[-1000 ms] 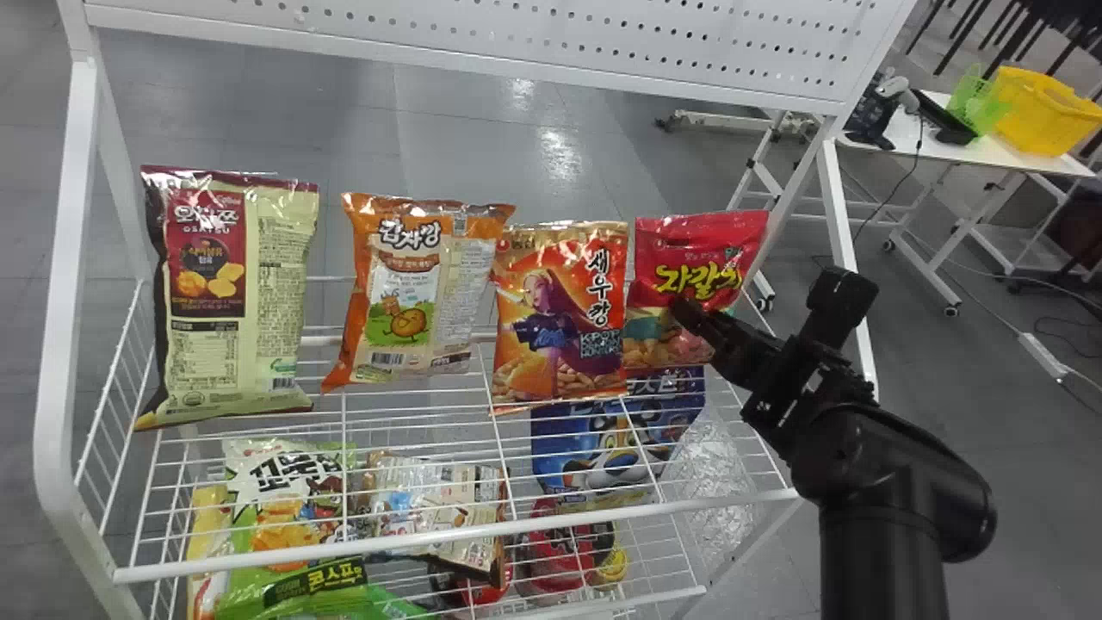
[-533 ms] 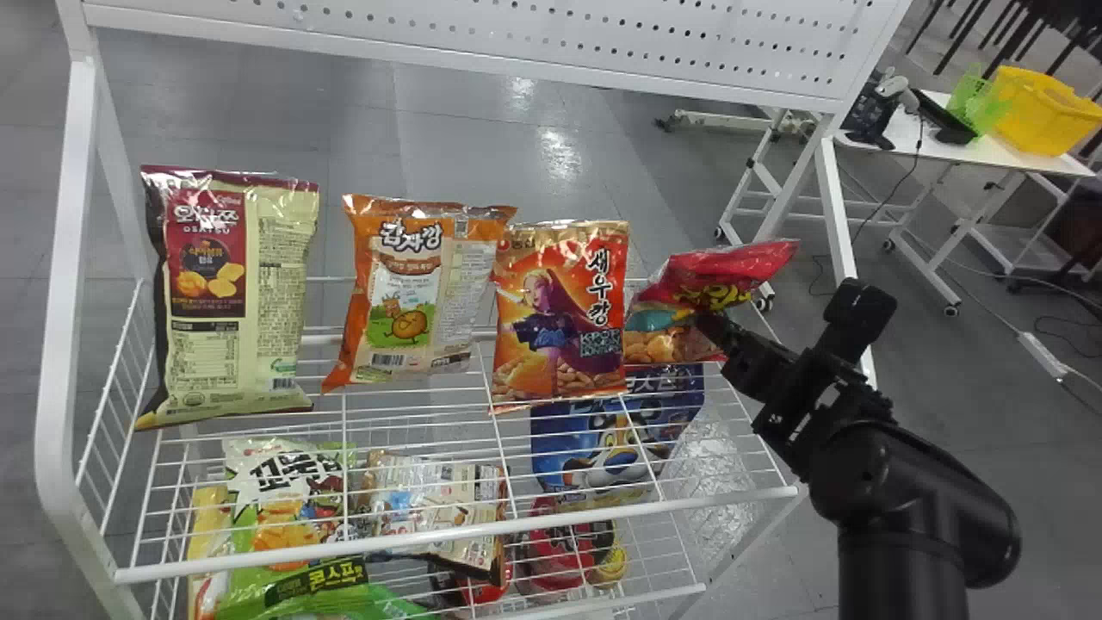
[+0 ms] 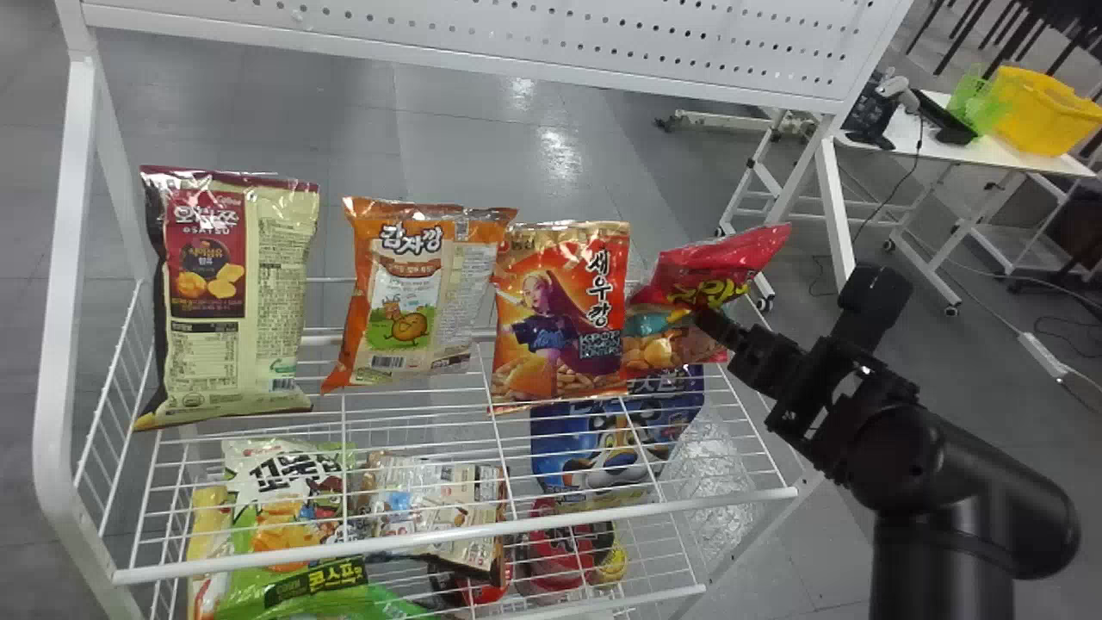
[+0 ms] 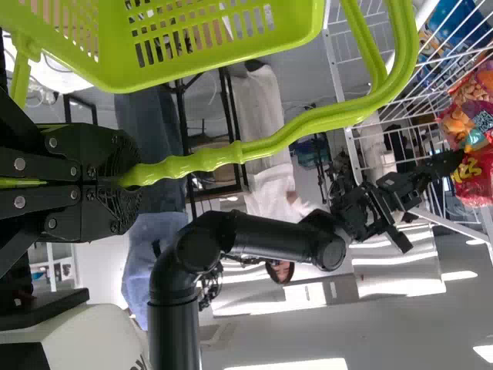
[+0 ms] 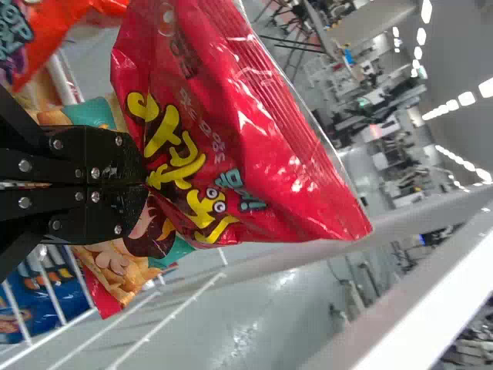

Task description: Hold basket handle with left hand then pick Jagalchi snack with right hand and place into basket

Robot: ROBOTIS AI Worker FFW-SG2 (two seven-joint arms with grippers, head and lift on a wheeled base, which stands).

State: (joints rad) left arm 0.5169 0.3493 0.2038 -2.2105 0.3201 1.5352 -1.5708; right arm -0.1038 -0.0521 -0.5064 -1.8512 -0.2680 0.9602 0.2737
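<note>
Picking was in hand: right pincer (image 5: 145,185) gripped the Jagalchi snack (image 3: 732,257) at the right end of the wire shelf (image 3: 456,535); left pincer (image 4: 131,176) held the handle (image 4: 231,154). Next move called for lifting clear, then basket (image 4: 112,69) placement.

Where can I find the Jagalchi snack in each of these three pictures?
Head view: the snack is right of centre.
Left wrist view: far off, by the picture's border, near the rack.
Right wrist view: close up, reaching across the middle.
Shared landmark: the right gripper, holding it.
</note>
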